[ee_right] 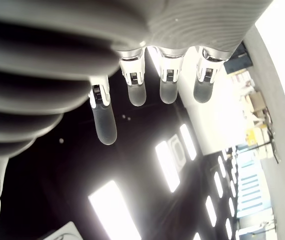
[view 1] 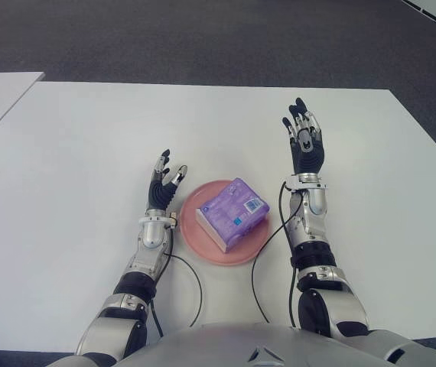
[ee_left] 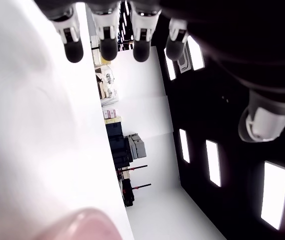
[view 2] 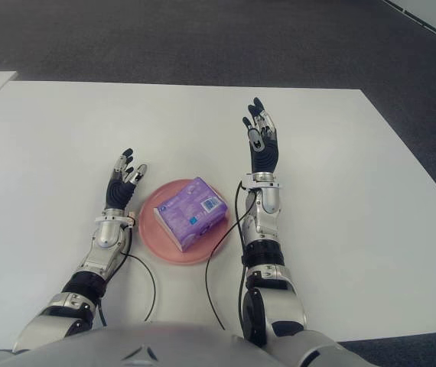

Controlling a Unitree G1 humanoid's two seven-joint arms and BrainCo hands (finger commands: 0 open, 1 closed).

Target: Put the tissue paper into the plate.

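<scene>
Two hands up, both empty, so the job looks basically done to me. The tissue pack [view 1: 233, 212] sits in the pink plate [view 1: 191, 235], which is near the desk's [view 1: 73, 168] near edge, right in front of the robot. The pack lies tilted, one end riding toward the plate's rim on the far, right-hand side, and that end seems to reach the rim or hang a bit past it.

The left hand [view 1: 162, 186] shows just beside the plate's left rim, fingers [view 1: 180, 177] released and loosely spread, holding nothing. The right hand [view 1: 304, 141] is raised off to the plate's right and farther toward the far edge, fingers [ee_right: 104, 118] straight and relaxed, also gripping nothing.

What could still go wrong, I'd guess: the left hand is really close to the plate, so a sloppy pull-back could nudge the rim and slide the plate or tip the pack off. The cables [view 1: 258, 275] run right by the plate's near side too, so an arm swinging back could drag one into it.
</scene>
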